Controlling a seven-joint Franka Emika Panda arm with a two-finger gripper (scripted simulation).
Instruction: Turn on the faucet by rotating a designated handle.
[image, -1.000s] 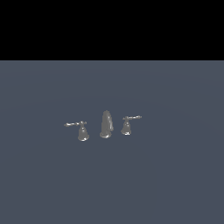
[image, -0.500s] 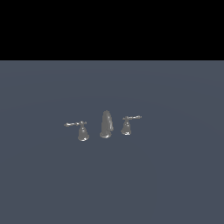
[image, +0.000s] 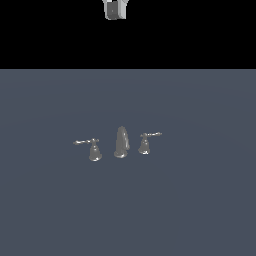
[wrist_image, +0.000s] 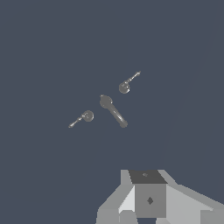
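The faucet stands on the grey-blue floor: a tall tapered spout with a lever handle on each side. The designated handle, with the shorter lever, is on the exterior view's right of the spout. The bigger handle is on the left. From above in the wrist view I see the spout, the designated handle and the bigger handle. My gripper hangs far above the faucet at the frame's top edge, holding nothing. Its body fills the wrist view's edge; the jaw gap does not show.
A flat grey-blue floor spreads around the faucet, with a black background above it. Nothing else shows.
My gripper has come into the exterior view at the top edge; it did not show before. The faucet and both handles have not moved.
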